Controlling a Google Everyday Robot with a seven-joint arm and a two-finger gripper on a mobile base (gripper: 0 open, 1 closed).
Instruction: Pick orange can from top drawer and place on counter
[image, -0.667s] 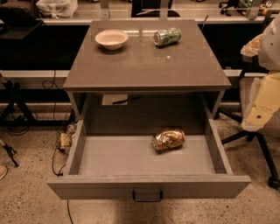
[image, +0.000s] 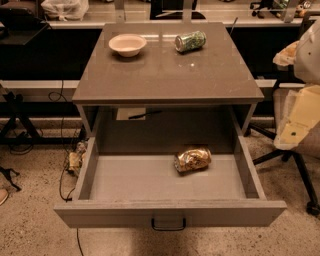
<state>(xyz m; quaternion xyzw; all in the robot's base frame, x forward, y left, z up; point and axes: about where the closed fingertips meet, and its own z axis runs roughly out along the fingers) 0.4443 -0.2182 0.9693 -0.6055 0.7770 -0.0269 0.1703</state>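
Top drawer (image: 145, 182): pulled out toward the camera, wide, shallow and grey-brown, with a flat front panel and a small dark handle (image: 168, 223) at its centre
In the top drawer: the orange can (image: 192, 159), lying on its side on the drawer floor, right of the drawer's middle and toward its back, apart from the right wall
Orange can, look: small, with a mottled orange-gold label that looks crumpled or dented; a silvery end faces the drawer's left
Tabletop (image: 165, 80): glossy grey-brown slab directly above and behind the top drawer, its front edge overhanging the drawer's rear part
On the tabletop: a pale shallow bowl (image: 127, 44) above the drawer's left half, upright with nothing seen in it; a green patterned can (image: 190, 41) on its side above the drawer's right half; both sit near the far edge, well apart
Open room: the drawer floor left of and in front of the orange can is bare; the tabletop's near half is bare too
Edges: low side walls run along both sides of the top drawer, and the front panel stands taller than the floor
Hand (image: 297, 120): at the far right, beyond the top drawer's right wall and level with the cabinet opening, well apart from the orange can; whether it is released or clenched cannot be told
Beside the top drawer: cables (image: 70, 160) on the speckled floor (image: 30, 220) to its left
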